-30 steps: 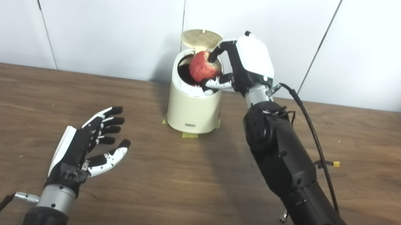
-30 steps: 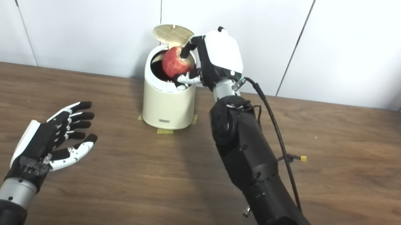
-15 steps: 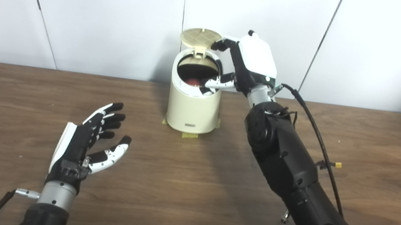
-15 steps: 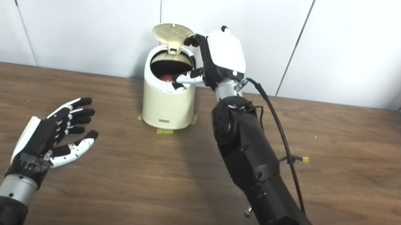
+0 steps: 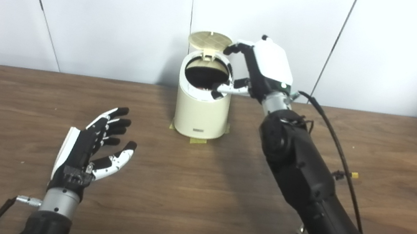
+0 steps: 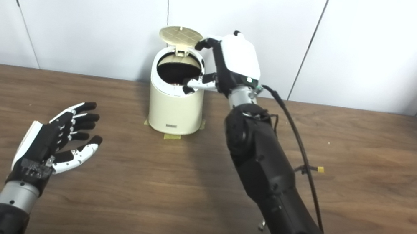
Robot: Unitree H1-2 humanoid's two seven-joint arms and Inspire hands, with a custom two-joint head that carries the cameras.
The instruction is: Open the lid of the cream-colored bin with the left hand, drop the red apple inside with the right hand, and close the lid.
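Observation:
The cream-colored bin stands at the back of the table with its round lid tipped up behind the dark opening. The red apple is out of sight; the inside of the bin looks dark. My right hand hovers at the bin's right rim, open, fingers spread over the opening and holding nothing. My left hand rests low over the table at the front left, palm inward and open, far from the bin.
The brown wooden table stretches across the view. Yellow tape marks the bin's base. White wall panels stand right behind the bin. A black cable runs along my right forearm.
My right hand let go of the apple, which dropped into the bin and out of sight. The hand then drew slightly right of the opening. The left hand stayed put.

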